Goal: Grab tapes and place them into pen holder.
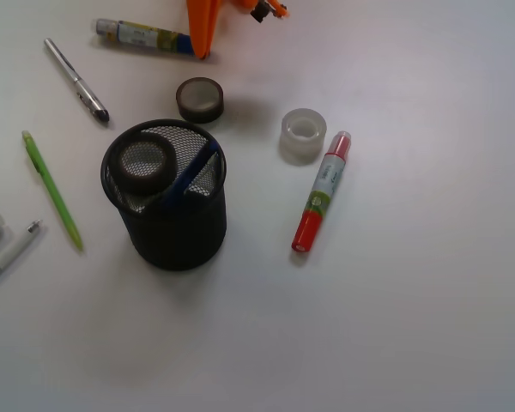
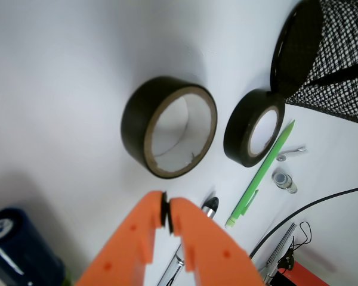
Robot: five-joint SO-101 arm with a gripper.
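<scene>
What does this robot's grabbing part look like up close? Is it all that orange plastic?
Yes: the gripper is bright orange plastic, two flat, tapering jaws with small round holes and dark pads at their tips. In the front view, only an orange wedge and a bit of black show at the top edge.

Front view high above the table, looking down; wrist view close and low, both sharing the dark tape (image 1: 199,99) (image 2: 170,126).

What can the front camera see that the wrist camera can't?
Only the front view shows the whitish tape, the red marker and the blue pen inside the holder. Only the wrist view shows the orange gripper up close, jaws shut with nothing between them, plus a black cable. Both show the black mesh holder, a dark tape on the table, another dark tape resting on the holder's rim, and the green pen.
</scene>
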